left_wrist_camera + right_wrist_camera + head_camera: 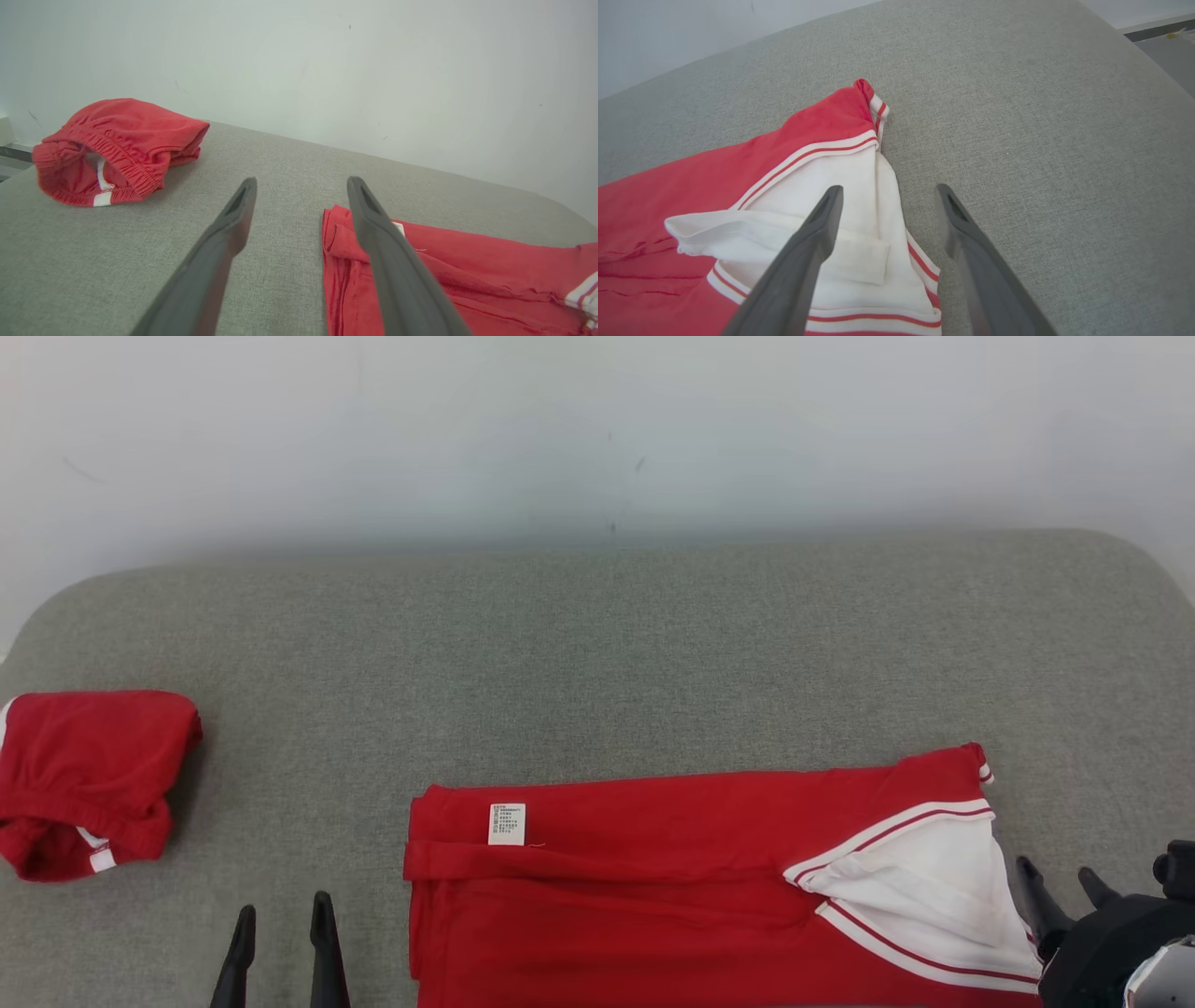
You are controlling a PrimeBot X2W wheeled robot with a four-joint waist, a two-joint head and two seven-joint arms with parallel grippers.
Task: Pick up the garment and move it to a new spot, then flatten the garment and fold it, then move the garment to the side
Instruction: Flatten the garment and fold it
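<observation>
The garment [653, 896], a red top with a white collar [934, 887] trimmed in red stripes, lies folded flat on the grey padded surface [597, 663], its near part cut off by the bottom of the head view. A white label [507, 824] sits near its left edge. My left gripper [283, 905] stands open just left of that edge, and in the left wrist view the open gripper [302, 179] has the garment [467, 280] beside its right finger. My right gripper [1057, 868] is open at the collar end; in the right wrist view it [889, 186] hovers over the collar's edge [859, 196], holding nothing.
A second red piece with an elastic waistband [89, 775] lies bundled at the far left of the surface, also seen in the left wrist view [117, 140]. A pale wall [597, 429] rises behind the surface. The surface's right edge drops to a floor [1167, 51].
</observation>
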